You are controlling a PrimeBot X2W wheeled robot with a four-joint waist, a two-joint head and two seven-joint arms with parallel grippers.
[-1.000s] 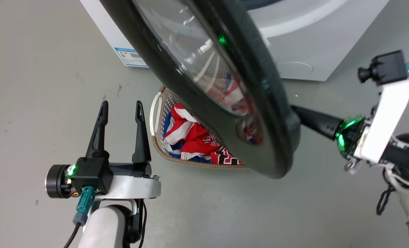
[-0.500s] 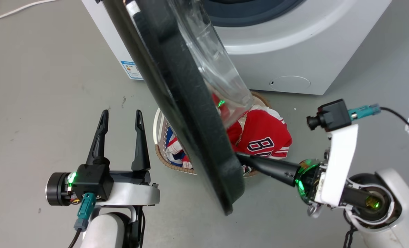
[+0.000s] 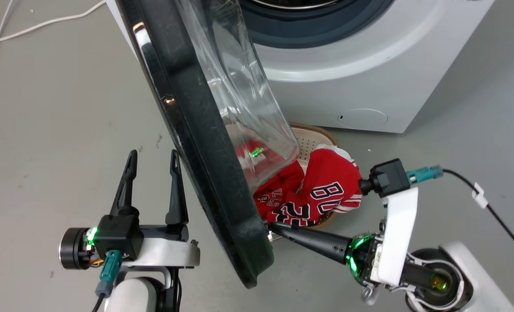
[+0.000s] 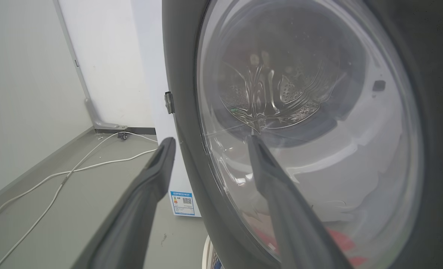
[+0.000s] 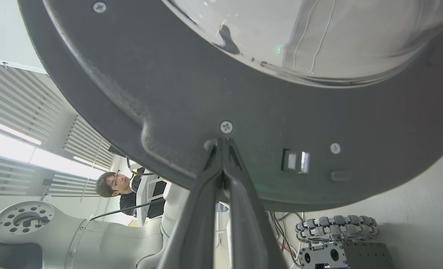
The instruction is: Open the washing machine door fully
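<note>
- Our right end effector, fingers pinched together, touches the washing machine door at its inner rim.
- Our left end effector stands wide, empty.

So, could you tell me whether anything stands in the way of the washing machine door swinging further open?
Yes: the left gripper hangs open close beside the outer face of the washing machine door, on the side it must swing towards. The right gripper, shut, touches its inner face.

Door top cropped; basket mostly hidden bhd door.
</note>
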